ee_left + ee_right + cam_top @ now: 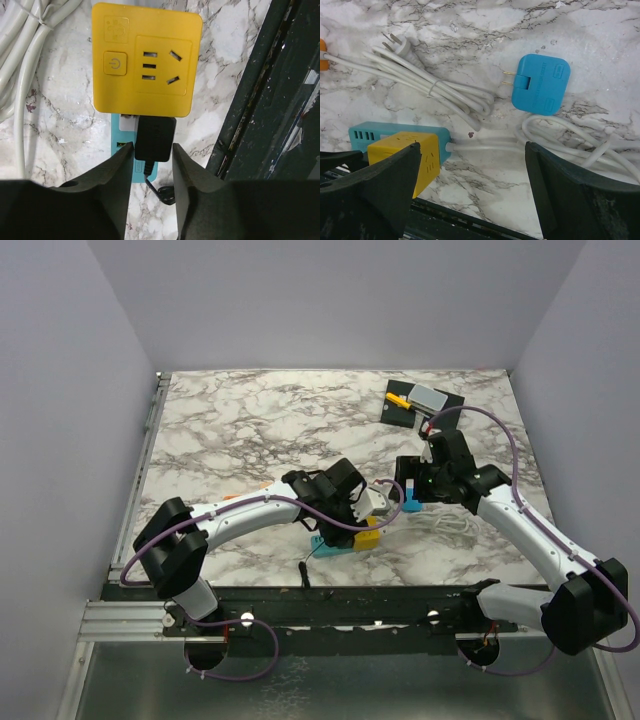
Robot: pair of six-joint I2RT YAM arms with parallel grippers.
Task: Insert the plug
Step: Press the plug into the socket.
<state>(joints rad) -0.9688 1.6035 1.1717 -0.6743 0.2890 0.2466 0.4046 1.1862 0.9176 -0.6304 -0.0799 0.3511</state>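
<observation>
Your left pincer [153, 147] looks clamped on the boxy black plastic plug [156, 134], pads on its 2 sides. The plug sits right between the tips, on the flat teal power strip [119, 134], with the yellow cube socket [145, 57] just beyond. Can't tell if it's fully seated, so I'd guess pushing it home is left. Right pincer [472, 150] hangs wide open, empty.

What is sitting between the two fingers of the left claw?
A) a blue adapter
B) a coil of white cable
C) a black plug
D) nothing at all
C: in the left wrist view the black plug fills the gap between the fingers of the left claw, just below the yellow socket cube.
</observation>
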